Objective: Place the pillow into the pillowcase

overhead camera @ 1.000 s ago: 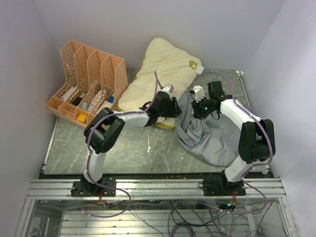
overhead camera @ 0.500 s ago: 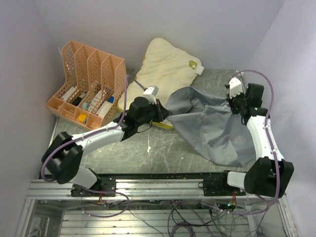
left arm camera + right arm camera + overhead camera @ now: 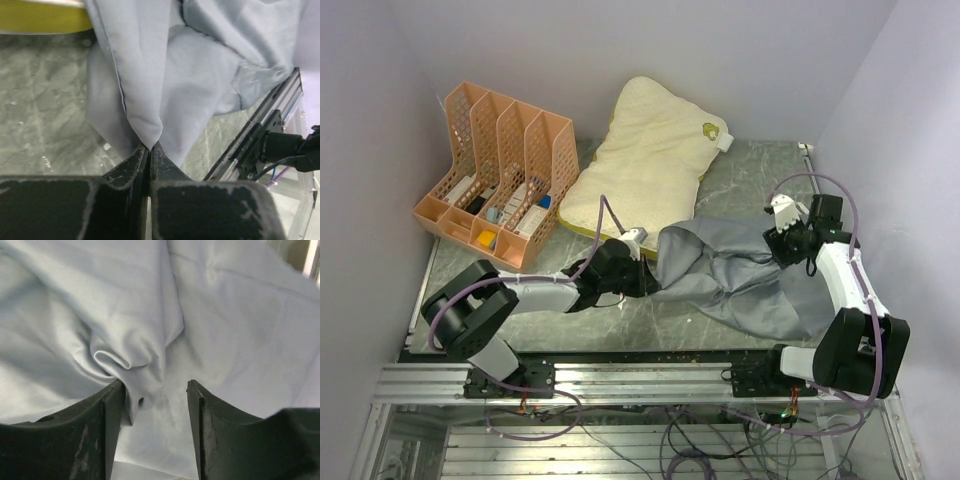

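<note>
The cream-yellow pillow lies at the back middle of the table, its olive edge showing in the left wrist view. The blue-grey pillowcase lies spread and wrinkled between my two grippers. My left gripper is shut on a fold of the pillowcase at its left edge, low over the table. My right gripper is open at the pillowcase's right end, its jaws standing apart over bunched fabric, with a fold lying against the left finger.
An orange mesh file organiser with small items stands at the back left. Purple-grey walls close in the left, back and right. The aluminium frame rail runs along the near edge.
My left gripper has pulled the pillowcase's left edge nearer and lower to the table. My right gripper has come nearer at the right end. The pillowcase now lies flatter and wider.
</note>
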